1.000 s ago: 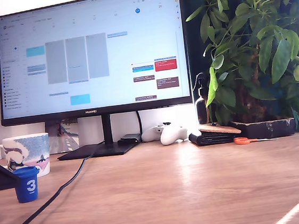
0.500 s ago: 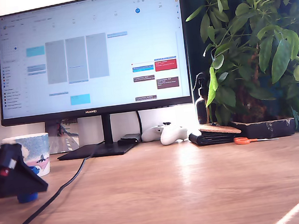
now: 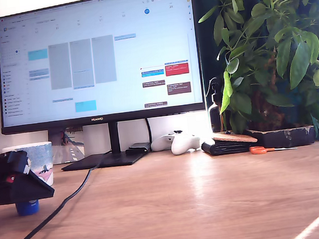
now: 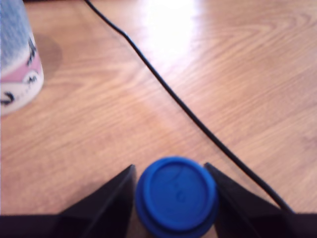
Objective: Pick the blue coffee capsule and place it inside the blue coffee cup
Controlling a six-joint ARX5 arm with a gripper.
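One blue coffee capsule [image 4: 177, 197] between gripper [image 4: 174, 198] fingers, one blue coffee cup [image 4: 17, 59] nearby.

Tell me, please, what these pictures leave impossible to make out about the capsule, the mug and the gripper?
- Blue coffee capsule: exterior view shows only its base; the gripper hides the rest.
- Whether the fingers touch the capsule: wrist view is blurred there and cut by the picture edge.
- Blue coffee cup: the gripper hides any handle in the exterior view; the wrist view's edge cuts off most of it.
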